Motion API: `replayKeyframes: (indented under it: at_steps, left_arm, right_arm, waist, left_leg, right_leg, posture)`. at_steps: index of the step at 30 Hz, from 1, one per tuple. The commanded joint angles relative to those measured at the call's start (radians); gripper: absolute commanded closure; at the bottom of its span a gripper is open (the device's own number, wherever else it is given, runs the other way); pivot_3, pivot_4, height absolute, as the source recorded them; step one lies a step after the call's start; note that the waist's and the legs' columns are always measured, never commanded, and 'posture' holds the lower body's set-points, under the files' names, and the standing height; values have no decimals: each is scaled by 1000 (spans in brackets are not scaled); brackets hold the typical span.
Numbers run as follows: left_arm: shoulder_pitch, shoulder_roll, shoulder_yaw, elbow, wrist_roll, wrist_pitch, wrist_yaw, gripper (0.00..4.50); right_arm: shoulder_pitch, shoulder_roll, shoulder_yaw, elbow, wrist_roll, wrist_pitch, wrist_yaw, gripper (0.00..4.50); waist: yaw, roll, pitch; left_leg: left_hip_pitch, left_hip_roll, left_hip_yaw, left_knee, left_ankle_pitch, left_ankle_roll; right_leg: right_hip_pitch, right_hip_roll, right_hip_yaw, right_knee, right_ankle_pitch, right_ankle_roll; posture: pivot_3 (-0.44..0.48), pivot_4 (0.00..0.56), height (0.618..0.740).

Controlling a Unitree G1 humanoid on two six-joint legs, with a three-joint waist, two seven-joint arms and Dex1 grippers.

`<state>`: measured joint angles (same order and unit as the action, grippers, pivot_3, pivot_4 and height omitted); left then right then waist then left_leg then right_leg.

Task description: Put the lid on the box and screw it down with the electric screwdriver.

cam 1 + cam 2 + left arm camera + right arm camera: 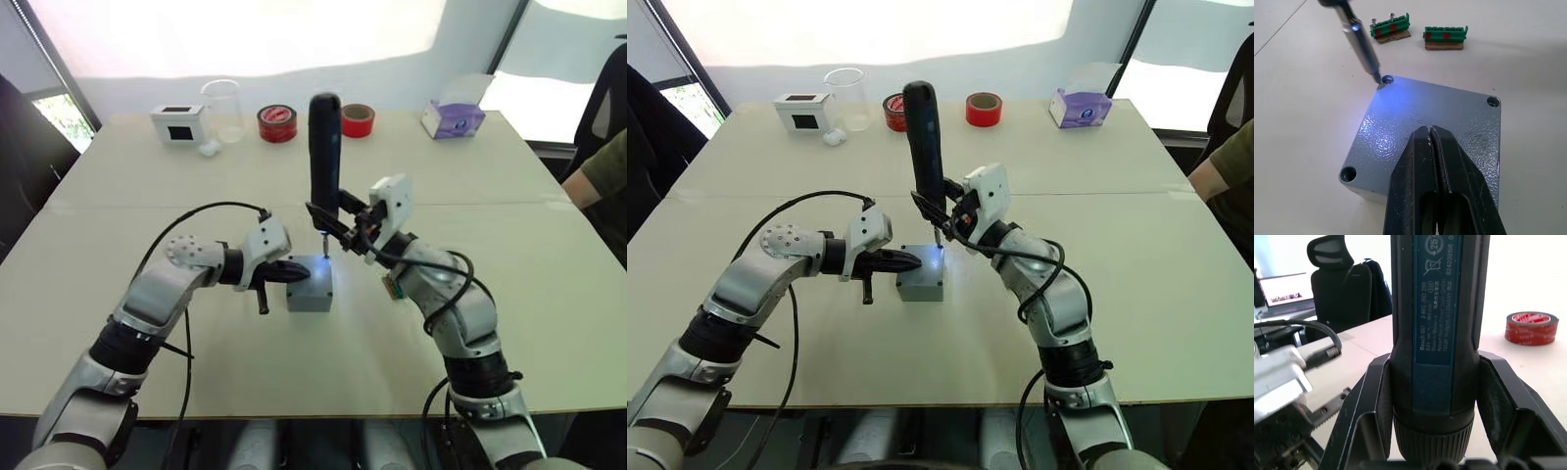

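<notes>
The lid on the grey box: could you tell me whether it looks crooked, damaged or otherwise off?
Nothing stands out. The lid lies flat and square on the box, with no visible gap or dent. The left gripper presses on it, closed. The right gripper holds the screwdriver upright, its bit at one corner hole.

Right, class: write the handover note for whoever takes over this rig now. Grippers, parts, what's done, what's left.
Left gripper: shut, pressing on the lid.
Right gripper: shut on the electric screwdriver, held upright, bit at one corner hole, light on.
The lid sits on the box at mid-table.
Done: lid placed.
Left: a screw shows at the bit's corner; of two other visible corner holes, one has a screw and one looks empty. The fourth corner is hidden.
</notes>
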<state>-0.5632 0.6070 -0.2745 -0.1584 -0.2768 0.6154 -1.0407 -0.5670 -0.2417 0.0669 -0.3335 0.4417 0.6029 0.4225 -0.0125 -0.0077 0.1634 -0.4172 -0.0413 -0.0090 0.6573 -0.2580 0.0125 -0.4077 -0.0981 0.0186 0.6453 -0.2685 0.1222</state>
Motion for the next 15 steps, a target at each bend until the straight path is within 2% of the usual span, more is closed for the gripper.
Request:
replayKeyframes:
  at_steps: [1, 3, 7, 11, 13, 15]
  left_arm:
    - [10, -27, 68, -43, -76, 59, 23, 4500]
    - [11, -60, 108, -42, -76, 36, 75, 4500]
    - [-28, -140, 193, -22, -84, 11, 201, 4500]
    - [-80, -209, 252, 2, -116, -34, 251, 4500]
    - [-124, -217, 263, 11, -188, 33, 209, 4500]
    - [-151, -173, 237, -6, -278, 140, 99, 4500]
  right_arm:
    - [-196, 7, -178, -153, 148, 183, -163, 2696]
    - [-243, 8, -225, -163, 179, 276, -237, 2696]
    - [-303, -16, -326, -158, 331, 520, -306, 2696]
    - [-338, -50, -384, -142, 380, 592, -341, 2696]
    - [-351, -97, -417, -111, 381, 624, -346, 2696]
    - [-352, -178, -467, -64, 407, 706, -329, 2696]
  waist:
    - [-1, 1, 1]
    - [3, 0, 1]
    - [1, 0, 0]
    - [1, 0, 1]
    - [2, 0, 1]
    - [1, 0, 1]
  left_leg:
    - [-3, 0, 0, 0, 0, -1]
    - [-11, 0, -1, 1, 2, -3]
    - [-11, 0, -1, 1, 2, -3]
    - [-11, 0, 0, 1, 2, -2]
    - [-12, 0, 0, 0, 2, -2]
    - [-14, 0, 1, 1, 2, -2]
  right_leg:
    - [-3, 0, 0, 1, 0, 0]
    - [-11, 0, 0, 3, 0, 0]
    - [-11, 0, -1, 3, 0, 0]
    - [-11, -1, -1, 3, 0, 0]
    - [-12, -1, -1, 3, 0, 0]
    - [-13, 0, -1, 3, 0, 0]
  posture:
    - [0, 150, 740]
    - [0, 150, 740]
    - [0, 150, 740]
    - [0, 150, 740]
    - [0, 150, 740]
    - [0, 150, 740]
